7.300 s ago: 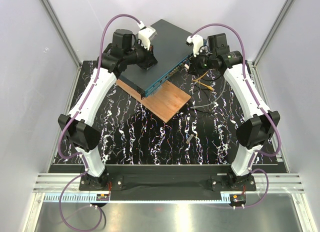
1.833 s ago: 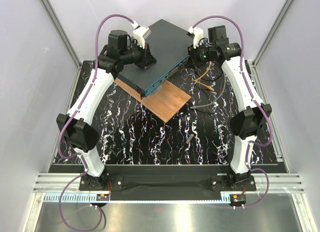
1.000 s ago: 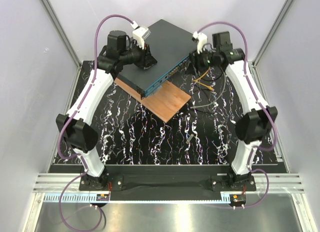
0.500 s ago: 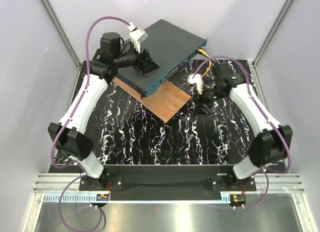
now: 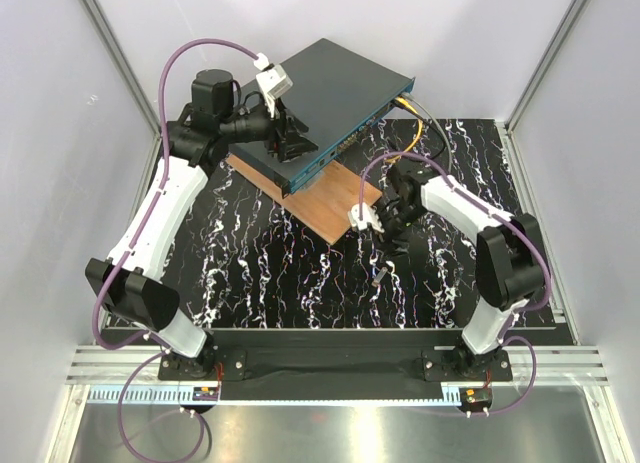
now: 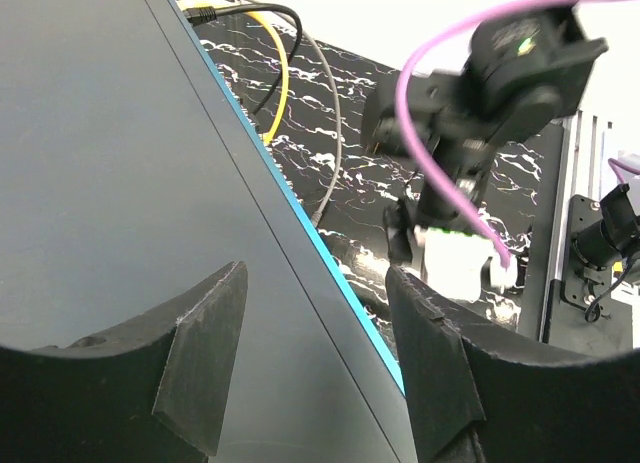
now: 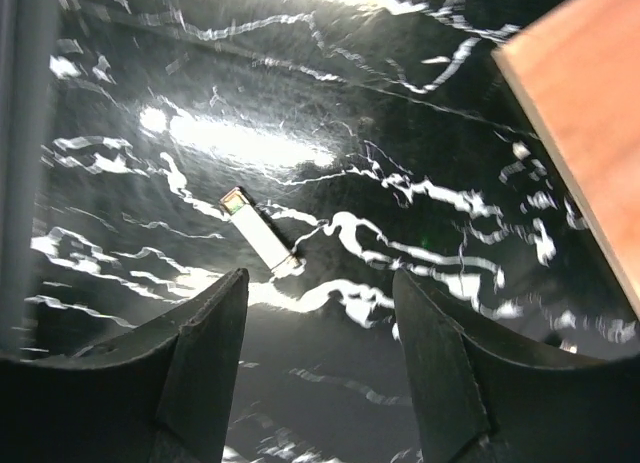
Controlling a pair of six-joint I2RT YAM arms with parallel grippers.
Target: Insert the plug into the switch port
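- Well apart from switch (image 5: 335, 93), plug (image 7: 260, 241) lay on mat (image 5: 250, 273) toward its near edge.
- Right gripper (image 7: 320, 298) hovered above plug, fingers spread, empty.
- Left gripper (image 6: 312, 318) hovered over switch's top, fingers spread, empty.

The right end effector (image 5: 392, 247) left the far switch (image 5: 335, 83) and came near, over the plug (image 5: 378, 276). It and the left end effector (image 5: 296, 143) opened up.
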